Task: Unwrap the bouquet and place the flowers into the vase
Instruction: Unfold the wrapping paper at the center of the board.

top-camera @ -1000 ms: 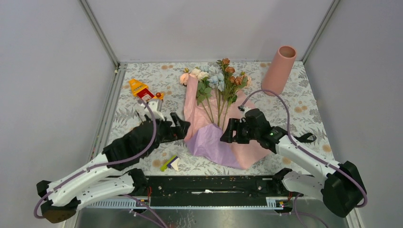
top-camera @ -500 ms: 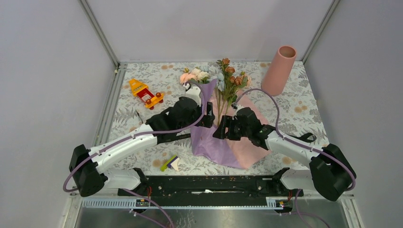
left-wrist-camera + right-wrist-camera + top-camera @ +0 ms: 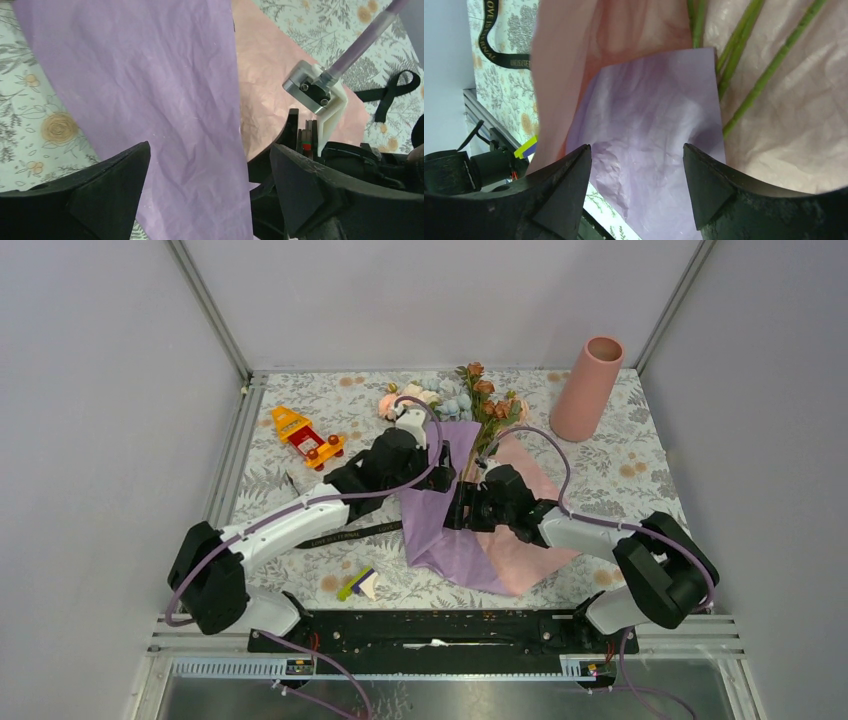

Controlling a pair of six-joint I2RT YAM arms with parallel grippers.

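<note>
Your left arm [image 3: 290, 525] stretches long and low from its base at 7 o'clock toward 2 o'clock, and the left gripper [image 3: 209, 150] at its end has its jaws spread wide. Your right arm [image 3: 590, 535] bends sharply at the elbow near 4 o'clock and reaches toward 9 o'clock. The right gripper [image 3: 636, 149] also has its jaws parted and sits just beside the left one near the centre.
</note>
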